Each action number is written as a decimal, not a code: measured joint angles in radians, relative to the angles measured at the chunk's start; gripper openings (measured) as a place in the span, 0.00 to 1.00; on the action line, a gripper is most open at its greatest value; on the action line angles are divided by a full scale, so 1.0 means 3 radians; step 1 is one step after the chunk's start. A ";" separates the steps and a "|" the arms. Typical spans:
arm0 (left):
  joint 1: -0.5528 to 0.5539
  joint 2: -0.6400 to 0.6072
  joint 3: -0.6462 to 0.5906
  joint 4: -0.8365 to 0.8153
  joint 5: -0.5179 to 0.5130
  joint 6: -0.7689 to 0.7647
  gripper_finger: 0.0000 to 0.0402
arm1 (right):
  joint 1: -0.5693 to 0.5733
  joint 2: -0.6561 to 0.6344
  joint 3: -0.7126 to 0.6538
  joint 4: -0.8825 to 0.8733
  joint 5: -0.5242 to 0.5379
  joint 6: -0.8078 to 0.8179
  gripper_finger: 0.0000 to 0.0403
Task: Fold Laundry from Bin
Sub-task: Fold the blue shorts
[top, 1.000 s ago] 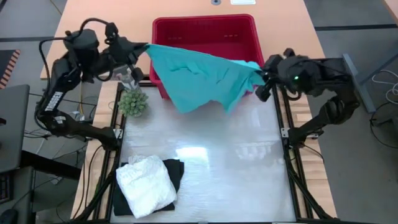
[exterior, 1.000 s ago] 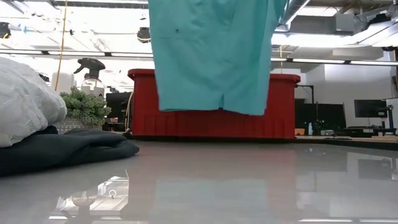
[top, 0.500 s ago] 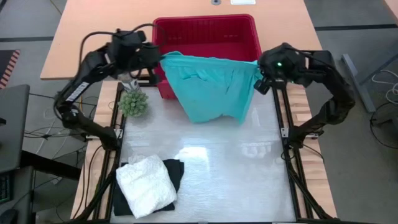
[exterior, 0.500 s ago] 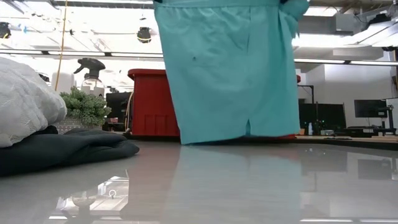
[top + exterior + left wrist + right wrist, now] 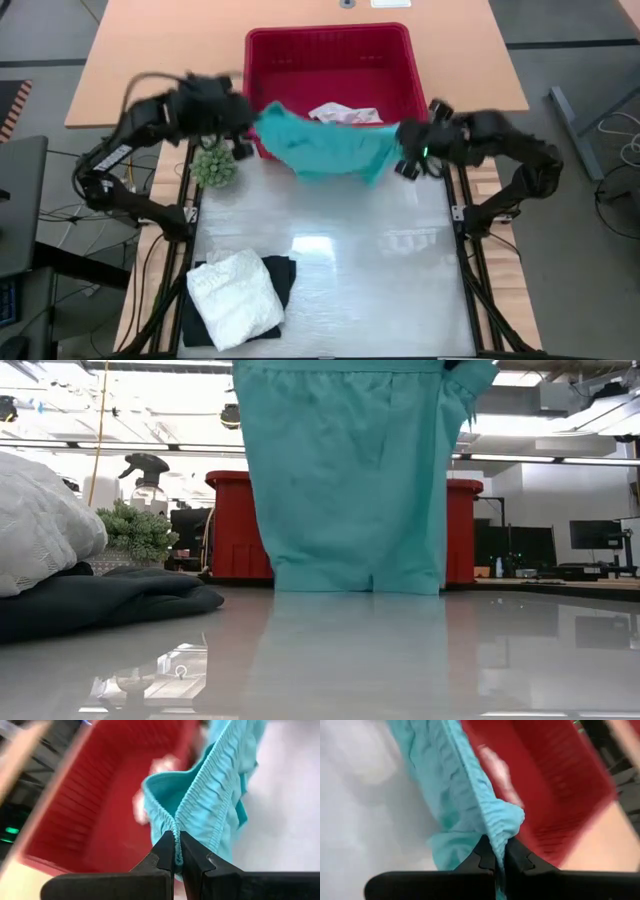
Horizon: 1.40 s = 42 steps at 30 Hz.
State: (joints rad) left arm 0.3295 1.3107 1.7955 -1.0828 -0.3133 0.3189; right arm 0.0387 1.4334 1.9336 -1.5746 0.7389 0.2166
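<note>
A: So, teal garment [image 5: 325, 150] — where's it at?
B: Stretched over the bin's [image 5: 330, 40] front rim, hem about at the tabletop, hard to say if touching.
A: Grippers?
B: Left gripper [image 5: 176, 851] & right gripper [image 5: 500, 851] both pinched tight on its elastic waistband, opp. ends.

Two dark jointed arms with black cables; the right arm [image 5: 500, 135] shows a small green light
</note>
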 joint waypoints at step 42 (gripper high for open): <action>-0.0488 -0.0770 -0.2766 0.1507 -0.0118 -0.1227 0.00 | 0.0274 0.0608 -0.1180 0.0234 -0.1295 0.1245 0.08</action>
State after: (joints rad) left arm 0.1832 1.0797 0.9658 -0.6308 -0.3487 -0.0493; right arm 0.1210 1.6159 1.5797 -1.5044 0.3505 0.5900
